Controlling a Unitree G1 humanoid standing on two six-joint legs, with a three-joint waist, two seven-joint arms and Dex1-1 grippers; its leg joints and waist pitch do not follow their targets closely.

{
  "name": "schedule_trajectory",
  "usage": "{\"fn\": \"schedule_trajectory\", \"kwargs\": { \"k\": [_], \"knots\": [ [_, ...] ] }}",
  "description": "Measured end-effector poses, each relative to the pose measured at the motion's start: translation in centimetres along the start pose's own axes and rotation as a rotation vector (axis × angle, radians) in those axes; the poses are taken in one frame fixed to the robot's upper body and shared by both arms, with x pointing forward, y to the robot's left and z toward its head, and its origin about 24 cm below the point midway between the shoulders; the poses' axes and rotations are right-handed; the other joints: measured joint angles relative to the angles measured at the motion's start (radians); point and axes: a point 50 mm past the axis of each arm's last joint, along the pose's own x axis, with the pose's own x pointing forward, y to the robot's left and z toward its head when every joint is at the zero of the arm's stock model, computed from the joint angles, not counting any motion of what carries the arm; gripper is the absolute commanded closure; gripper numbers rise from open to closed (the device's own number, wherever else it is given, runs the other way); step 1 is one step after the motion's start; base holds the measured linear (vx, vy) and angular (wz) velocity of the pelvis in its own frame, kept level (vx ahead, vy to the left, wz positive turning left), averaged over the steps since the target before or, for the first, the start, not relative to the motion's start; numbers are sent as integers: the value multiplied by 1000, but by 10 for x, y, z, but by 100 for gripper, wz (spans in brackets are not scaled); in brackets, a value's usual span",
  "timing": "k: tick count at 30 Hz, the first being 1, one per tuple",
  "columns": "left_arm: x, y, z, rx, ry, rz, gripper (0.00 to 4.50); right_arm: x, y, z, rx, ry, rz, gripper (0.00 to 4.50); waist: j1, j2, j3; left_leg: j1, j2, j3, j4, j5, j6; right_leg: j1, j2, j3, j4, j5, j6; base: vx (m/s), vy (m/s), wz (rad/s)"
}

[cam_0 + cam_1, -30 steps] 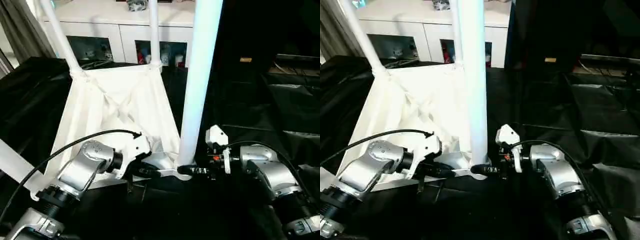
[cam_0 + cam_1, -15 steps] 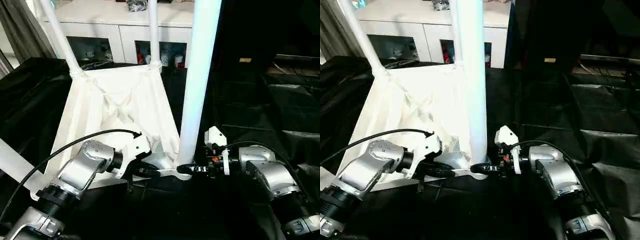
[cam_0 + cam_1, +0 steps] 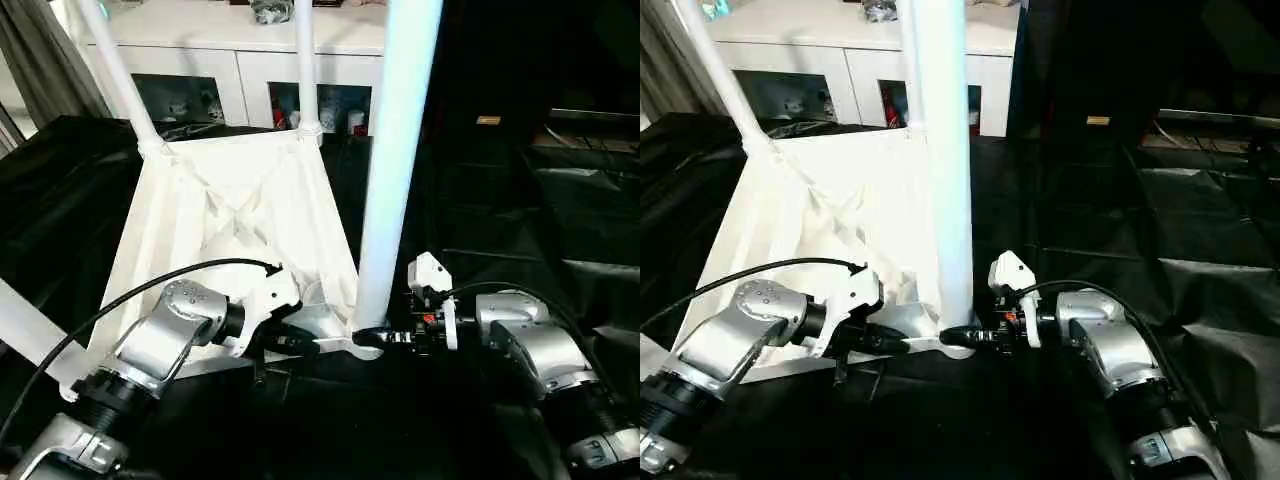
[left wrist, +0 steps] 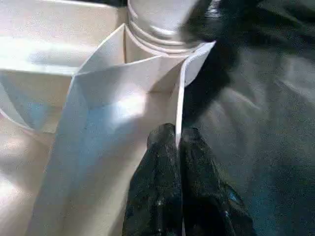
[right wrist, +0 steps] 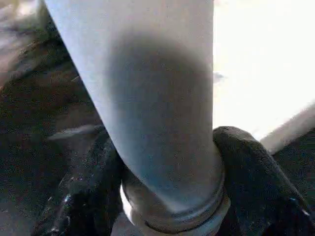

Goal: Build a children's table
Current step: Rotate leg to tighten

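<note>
Children's table (image 3: 240, 215): white plastic rectangular tabletop, upside down on black cloth (image 3: 520, 200), ribbed X-braced underside facing up, centre-left of head view. Legs counted: four long white tapered tubes. Three standing in corner sockets: near leg (image 3: 395, 150) at 6 o'clock of the tabletop's near right corner, thick in view, rising out of frame; far-left leg (image 3: 118, 70) at 11 o'clock; far-right leg (image 3: 306, 60) at 12 o'clock. Fourth leg (image 3: 30, 335) angled at 8 o'clock by the near left corner, seating hidden by the left arm. Collar ring at base of near leg, sitting in round socket; ribs run from socket into the underside.

Grippers: two, black two-finger. Left gripper (image 4: 176, 142) clenched on the thin edge rib of the tabletop just beside the near socket, one finger either side of the rib. Right gripper (image 5: 167, 172) grasping the near leg at its base, one finger (image 5: 86, 187) each side of the tube just above the collar.

Background: one white cabinet (image 3: 260, 60) with glass doors at 12 o'clock, small items inside, too small to identify. One small orange tag (image 3: 489, 120) at 2 o'clock, writing unreadable. One grey curtain (image 3: 40, 60) at 10 o'clock.
</note>
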Motion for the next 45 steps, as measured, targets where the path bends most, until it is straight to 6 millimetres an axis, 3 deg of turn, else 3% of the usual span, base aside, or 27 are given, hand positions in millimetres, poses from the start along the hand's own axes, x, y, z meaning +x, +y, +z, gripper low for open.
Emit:
{"fn": "schedule_trajectory", "kwargs": {
  "k": [5,14,17,19,22,24,26,28,31,34,37,40,41,45],
  "knots": [
    [26,12,14,-76,-40,177,450,19,-11,0,122,-87,-335,198,-22,3,0,2,0,-1,-1,3,-5,1,0,1,0,6,1,0,0,0],
    [53,18,31,-126,-54,293,450,33,-19,6,150,-89,-624,199,-19,12,-6,1,-2,-2,-2,3,-5,4,0,1,-4,7,2,0,0,0],
    [55,19,32,-125,-50,293,450,33,-20,6,149,-87,-640,199,-19,13,-7,1,-2,-2,-3,4,-5,7,-1,1,-7,7,2,0,0,0],
    [56,20,31,-124,-45,293,450,32,-21,5,153,-90,-646,129,-19,13,-6,1,-2,-2,-3,4,-4,8,-1,1,-8,7,2,0,0,0],
    [56,23,32,-108,-44,336,450,32,-20,5,148,-89,-633,117,-22,9,-4,1,-2,-2,-4,4,-4,8,-1,1,-8,7,2,0,0,0],
    [54,26,32,-105,-46,377,450,32,-17,3,140,-86,-598,82,-34,6,-2,1,-2,-2,-4,4,-4,7,-1,1,-9,8,5,0,0,0],
    [52,29,32,-97,-53,410,450,35,-12,3,111,-66,-527,78,-48,4,-1,0,-2,-3,-4,4,-4,4,-1,0,-10,10,8,0,0,0],
    [53,29,34,-88,-62,416,450,35,-9,4,82,-54,-483,69,-50,4,-1,-2,-2,-3,-5,4,-4,1,0,0,-10,11,7,0,0,0],
    [55,27,38,-77,-79,407,450,23,-10,5,25,-20,-435,69,-39,4,-1,-3,-2,-3,-7,4,-4,0,-1,0,-11,9,9,0,0,0],
    [59,23,42,-53,-116,397,450,-1,-14,4,-48,28,-369,69,-21,6,0,-7,-2,-2,-7,7,2,-2,-1,0,-13,9,9,0,0,0],
    [58,19,41,-52,-153,389,395,-20,-18,2,-81,55,-337,61,-18,6,0,-9,-2,-2,-6,6,5,-3,-1,0,-14,8,9,0,0,0],
    [51,13,38,-77,-202,355,386,-28,-22,4,-70,29,-367,61,-21,5,1,-16,-1,-2,-5,7,6,-10,0,-1,-13,8,8,0,0,0],
    [50,11,38,-77,-207,339,360,-29,-23,5,-70,24,-372,61,-19,5,1,-19,-1,-2,-3,7,7,-16,0,-1,-10,8,8,0,0,0],
    [41,1,35,-80,-220,284,340,-25,-20,7,-59,-4,-335,61,-9,5,1,-24,0,-2,0,6,10,-23,0,-1,-8,8,8,0,0,0]
  ]
}}
